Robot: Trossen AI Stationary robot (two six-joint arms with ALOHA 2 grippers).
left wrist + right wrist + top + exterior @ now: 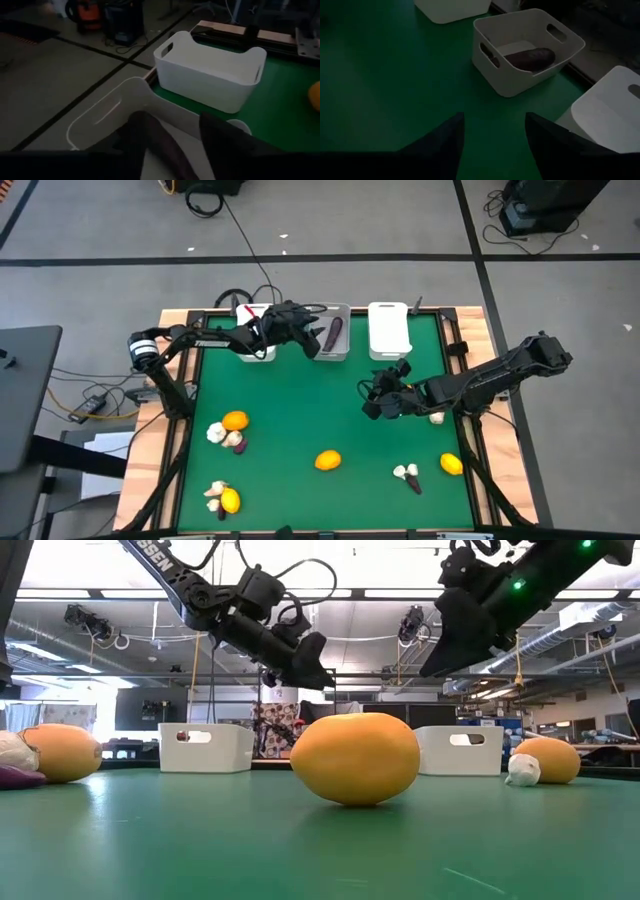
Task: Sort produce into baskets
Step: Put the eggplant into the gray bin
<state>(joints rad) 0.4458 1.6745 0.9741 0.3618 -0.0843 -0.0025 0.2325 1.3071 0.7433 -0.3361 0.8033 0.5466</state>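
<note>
Three baskets stand along the table's far edge. My left gripper [312, 342] [175, 119] hovers open over the middle greyish basket [332, 350] [107, 112], which holds one dark eggplant [334, 332] [530, 57]. The left basket [262, 354] is partly hidden by that arm; the right white basket [388, 328] [210, 70] stands beside it. My right gripper [370, 398] [495, 122] hangs open above the green mat, near the table's middle right, with nothing between its fingers. Loose produce lies on the mat: citrus [328, 460] [355, 758], citrus [452, 464], garlic [437, 418].
Near the left edge lie a citrus [235, 420] with garlic [215, 432] and a small eggplant [236, 442], and another cluster [222, 498] at the near left. A garlic and eggplant pair [408, 474] lies near the front right. Wooden rails frame the mat.
</note>
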